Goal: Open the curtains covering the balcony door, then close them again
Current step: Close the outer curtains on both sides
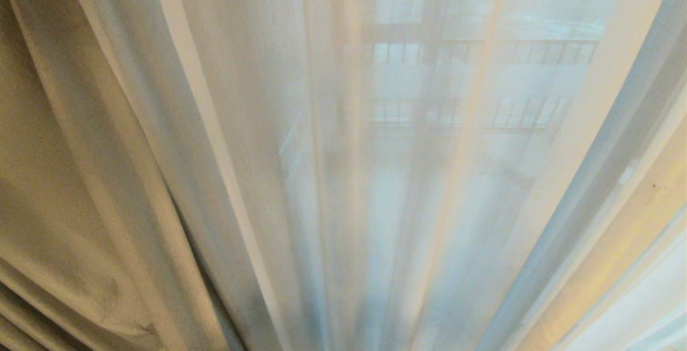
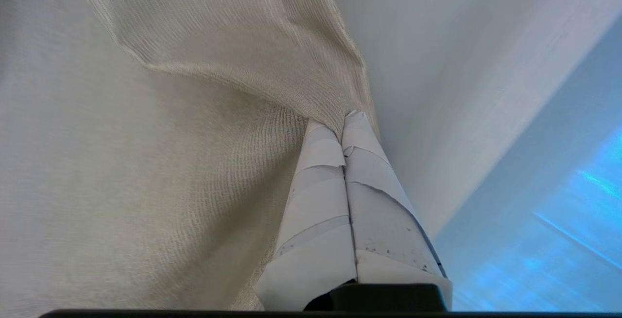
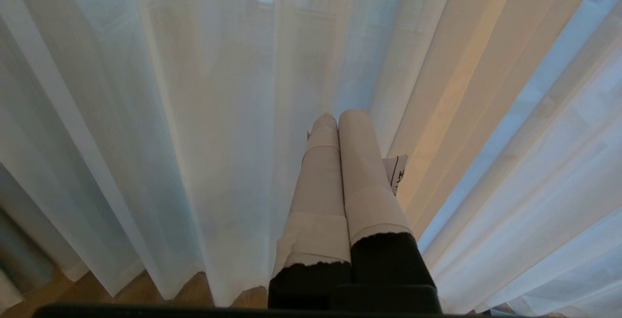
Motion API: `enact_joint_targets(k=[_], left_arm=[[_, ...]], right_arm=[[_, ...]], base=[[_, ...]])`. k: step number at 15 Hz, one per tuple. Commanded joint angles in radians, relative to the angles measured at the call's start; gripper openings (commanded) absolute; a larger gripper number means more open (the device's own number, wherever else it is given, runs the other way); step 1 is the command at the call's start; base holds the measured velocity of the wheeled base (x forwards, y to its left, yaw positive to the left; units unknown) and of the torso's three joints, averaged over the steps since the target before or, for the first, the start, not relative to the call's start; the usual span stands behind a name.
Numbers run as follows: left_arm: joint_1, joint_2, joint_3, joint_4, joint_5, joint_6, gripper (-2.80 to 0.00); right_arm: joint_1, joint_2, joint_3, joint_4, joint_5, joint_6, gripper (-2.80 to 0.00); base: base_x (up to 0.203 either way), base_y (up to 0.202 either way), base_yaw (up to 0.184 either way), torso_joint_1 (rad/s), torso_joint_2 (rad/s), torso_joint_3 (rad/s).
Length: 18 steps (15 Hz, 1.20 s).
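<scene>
Nearest you: left gripper (image 2: pixel 344 121), fingers pressed together, tips pushed into a fold of the drape (image 2: pixel 146 162).
Right gripper (image 3: pixel 337 118): fingers closed on nothing, just short of the sheers (image 3: pixel 194 114).
Drape: bunched at your left.
Sheers: drawn across the door (image 1: pixel 432 45).
Beyond: railing (image 1: pixel 536 50).

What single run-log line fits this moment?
left gripper: shut on drape | right gripper: shut, idle by sheer | door: covered

A home; floor-length curtains (image 1: pixel 107 179) over a balcony door (image 1: pixel 429 45); wooden floor (image 3: pixel 146 289).
</scene>
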<state>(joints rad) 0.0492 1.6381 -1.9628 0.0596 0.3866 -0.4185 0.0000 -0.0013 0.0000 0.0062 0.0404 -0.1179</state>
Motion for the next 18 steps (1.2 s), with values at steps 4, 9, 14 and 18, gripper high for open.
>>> enact_joint_targets(k=[4,9,14,18], left_arm=[[-0.202,0.001,0.001,0.0,0.067,0.0,-2.8],[-0.34,0.013,-0.001,-0.003,0.115,0.0,-2.8],[-0.492,0.034,-0.005,-0.006,0.206,0.008,-2.8],[-0.568,0.041,-0.003,-0.007,0.257,0.007,-2.8]], right_arm=[[0.0,0.001,0.0,0.0,-0.001,-0.002,-2.8],[0.0,0.001,0.0,0.0,0.0,-0.002,-2.8],[0.0,0.001,0.0,0.0,0.001,-0.002,-2.8],[0.0,0.001,0.0,0.0,-0.001,-0.002,-2.8]], base=[[0.0,0.0,0.0,0.0,0.0,0.0],[0.0,0.0,0.0,0.0,0.0,0.0],[0.0,0.0,0.0,0.0,0.0,0.0],[0.0,0.0,0.0,0.0,0.0,0.0]])
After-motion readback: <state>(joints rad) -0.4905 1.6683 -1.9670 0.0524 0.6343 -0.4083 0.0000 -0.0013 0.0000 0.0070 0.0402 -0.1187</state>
